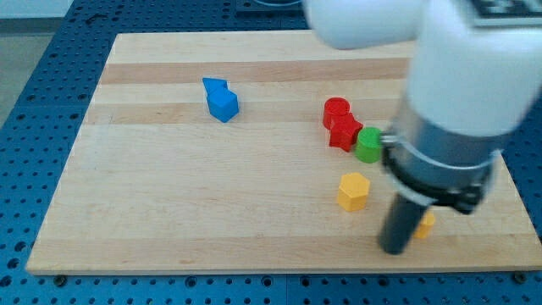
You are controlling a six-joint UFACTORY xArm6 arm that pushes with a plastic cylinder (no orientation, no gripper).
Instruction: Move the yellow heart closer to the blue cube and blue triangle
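Note:
A blue cube and a blue triangle sit touching each other at the board's upper left. A yellow block, mostly hidden behind the rod, lies at the lower right; its shape cannot be made out. A yellow hexagonal block lies to its left. My tip is at the lower right, just left of and below the hidden yellow block, right of and below the hexagon.
A red cylinder and a second red block touch each other right of centre, with a green block against them. The arm's white and grey body hides the board's upper right. The board's bottom edge is close below my tip.

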